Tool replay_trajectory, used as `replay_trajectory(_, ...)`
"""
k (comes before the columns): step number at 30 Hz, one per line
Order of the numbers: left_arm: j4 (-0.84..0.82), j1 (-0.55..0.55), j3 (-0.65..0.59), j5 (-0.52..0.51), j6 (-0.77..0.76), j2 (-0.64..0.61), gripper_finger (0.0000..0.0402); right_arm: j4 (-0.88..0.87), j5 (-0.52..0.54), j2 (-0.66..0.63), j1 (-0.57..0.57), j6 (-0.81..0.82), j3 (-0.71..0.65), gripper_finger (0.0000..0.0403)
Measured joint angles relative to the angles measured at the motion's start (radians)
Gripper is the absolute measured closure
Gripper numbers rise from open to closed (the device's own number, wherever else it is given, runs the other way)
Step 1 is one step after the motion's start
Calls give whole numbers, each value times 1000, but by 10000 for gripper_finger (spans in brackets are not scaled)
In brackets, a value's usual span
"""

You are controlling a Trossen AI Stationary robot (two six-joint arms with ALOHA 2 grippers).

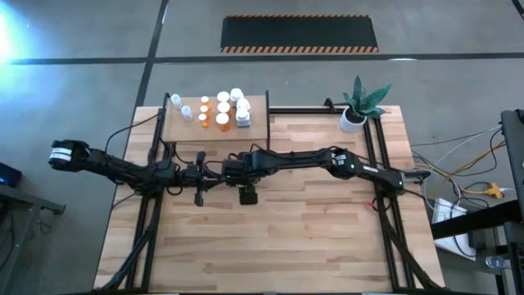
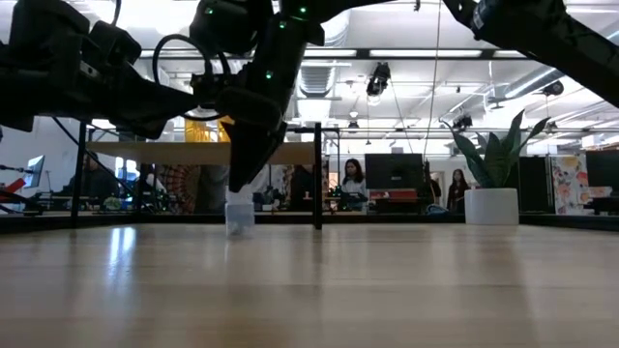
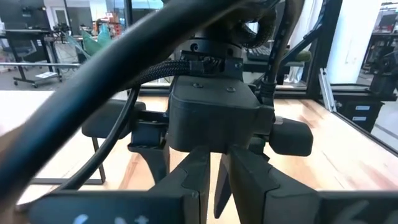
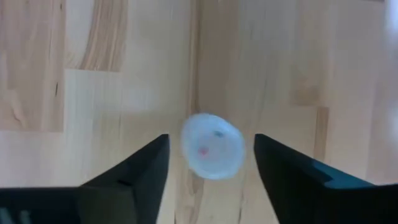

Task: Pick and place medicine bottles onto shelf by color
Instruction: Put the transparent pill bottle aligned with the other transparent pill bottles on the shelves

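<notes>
1. The right gripper (image 4: 211, 174) hangs over the tabletop (image 1: 311, 238) near the shelf (image 1: 176, 131), its fingers (image 4: 140, 171) spread either side of a small clear-bluish bottle (image 4: 212, 145) and not touching it.
2. That bottle (image 2: 239, 215) stands upright on the table, apart from the other bottles (image 1: 223, 111) grouped on the shelf.
3. It looks light, smooth and easy to tip, so I would pinch it across the body below the cap.
4. The left gripper (image 3: 214, 180) waits beside the right one, its fingers nearly together and empty.

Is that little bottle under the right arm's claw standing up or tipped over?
Upright: the bottle shows its round cap from above, and it stands on the table, between the right gripper's open fingers.
</notes>
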Motion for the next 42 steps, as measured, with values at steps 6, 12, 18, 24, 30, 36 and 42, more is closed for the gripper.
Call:
replay_trajectory(6, 8, -1, 0, 4, 0, 0, 364, -15, 8, -16, 0, -22, 2, 137)
replay_trajectory(12, 0, -1, 0, 14, -12, 8, 364, -83, 231, -134, 43, -54, -3, 180)
replay_trajectory(18, -35, -1, 21, 16, -48, 65, 364, 44, 281, -350, 88, -46, -299, 291)
replay_trajectory(24, -77, -1, 113, 16, -49, 151, 364, 492, 218, -658, 98, 28, -873, 386)
replay_trajectory(30, -341, -1, 261, -56, -119, 210, 363, 952, 202, -910, 101, 90, -1342, 390)
replay_trajectory(36, -710, 0, 453, -112, -183, 247, 327, 1262, 202, -1073, 101, 129, -1645, 390)
replay_trajectory(42, -909, 0, 601, -116, -233, 333, 261, 1411, 206, -1166, 101, 133, -1814, 390)
